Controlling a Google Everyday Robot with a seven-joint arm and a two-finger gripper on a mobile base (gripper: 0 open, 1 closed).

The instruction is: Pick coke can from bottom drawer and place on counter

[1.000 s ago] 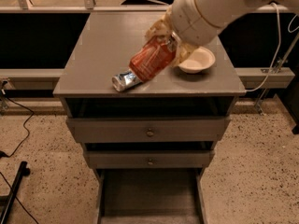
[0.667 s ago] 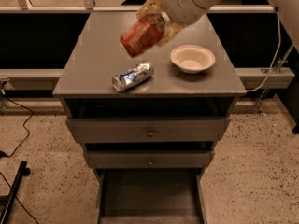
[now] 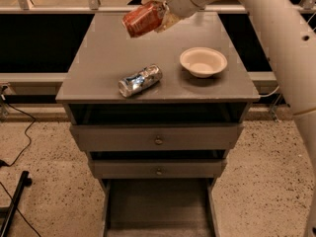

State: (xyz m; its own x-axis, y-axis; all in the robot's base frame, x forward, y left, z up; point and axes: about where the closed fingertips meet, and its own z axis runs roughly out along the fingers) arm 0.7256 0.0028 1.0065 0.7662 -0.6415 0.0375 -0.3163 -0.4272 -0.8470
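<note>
Small red coke can w/ white lettering [image 3: 143, 19] sits upper centre of frame, lying tilted, its lower end pointing toward frame left. It's pinched in my gripper [image 3: 157, 10]: cream fingers [image 3: 171, 19] are closed on the can's right part. The can appears to be held in the air over the far part of the flat grey counter [image 3: 98, 48], not resting on it.

My white arm [image 3: 276, 28] comes in from the upper right and runs down the right edge of frame.

On the counter, centre-left near the front edge: a dented silver-and-blue can [image 3: 140, 80] on its side. To its right, well apart, a shallow cream-coloured bowl [image 3: 203, 61], upright.

Below the counter there's an open dark gap, then two shallow grey drawers w/ small round knobs [image 3: 157, 138], both slightly out. At bottom centre, the deep grey bottom drawer [image 3: 158, 206] is pulled open, flat floor showing.

Speckled floor [image 3: 44, 181] around the cabinet; black cables [image 3: 15, 147] and a black stand leg [image 3: 15, 201] at lower left.
</note>
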